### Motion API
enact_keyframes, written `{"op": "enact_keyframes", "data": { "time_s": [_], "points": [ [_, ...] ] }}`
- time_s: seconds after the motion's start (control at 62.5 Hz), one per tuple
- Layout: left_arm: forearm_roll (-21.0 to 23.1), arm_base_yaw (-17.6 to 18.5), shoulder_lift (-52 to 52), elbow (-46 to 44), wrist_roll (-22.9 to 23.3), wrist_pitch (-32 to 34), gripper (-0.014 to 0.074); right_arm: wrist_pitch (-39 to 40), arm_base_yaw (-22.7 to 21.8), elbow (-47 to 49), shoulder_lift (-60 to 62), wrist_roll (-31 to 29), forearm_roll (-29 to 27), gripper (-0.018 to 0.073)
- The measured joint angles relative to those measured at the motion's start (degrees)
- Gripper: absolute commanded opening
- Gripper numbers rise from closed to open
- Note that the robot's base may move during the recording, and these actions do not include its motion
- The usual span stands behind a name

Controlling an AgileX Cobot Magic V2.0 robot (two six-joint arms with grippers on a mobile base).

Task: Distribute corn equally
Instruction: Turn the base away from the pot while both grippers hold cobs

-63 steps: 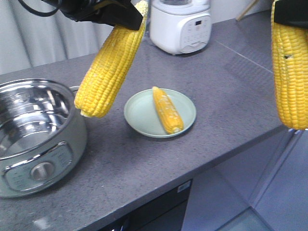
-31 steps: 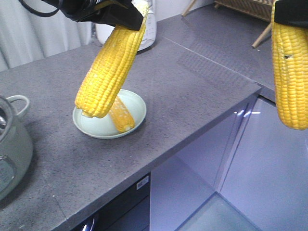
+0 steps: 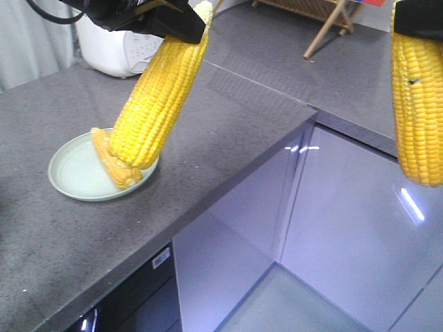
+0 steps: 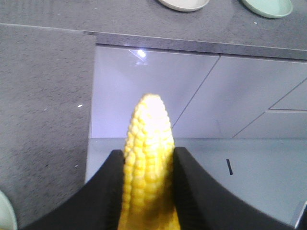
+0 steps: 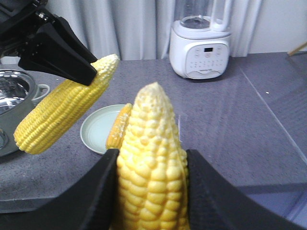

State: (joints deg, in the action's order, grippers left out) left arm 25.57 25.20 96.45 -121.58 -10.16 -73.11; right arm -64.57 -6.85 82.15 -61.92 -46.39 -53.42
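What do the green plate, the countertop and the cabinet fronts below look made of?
Green plate: probably glazed ceramic or melamine; smooth, soft sheen. Countertop: stone or quartz composite by its grey speckle, matte. Cabinet fronts: glossy lacquer or glass; they mirror lights.

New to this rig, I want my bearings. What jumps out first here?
Two big yellow cobs hang in the air: the tilted cob in the left gripper over the counter, and the upright cob in the right gripper at the front view's right edge. A third cob lies on a pale green plate.
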Motion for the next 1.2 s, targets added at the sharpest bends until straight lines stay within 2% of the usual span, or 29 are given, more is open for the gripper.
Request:
{"op": "enact_keyframes", "data": {
  "time_s": [1.199],
  "points": [
    [0.0, 0.0, 0.0, 0.0, 0.0, 0.0, -0.0006, 0.0, 0.0, 0.0, 0.0, 0.0, 0.0, -0.0006]
  ]
}}
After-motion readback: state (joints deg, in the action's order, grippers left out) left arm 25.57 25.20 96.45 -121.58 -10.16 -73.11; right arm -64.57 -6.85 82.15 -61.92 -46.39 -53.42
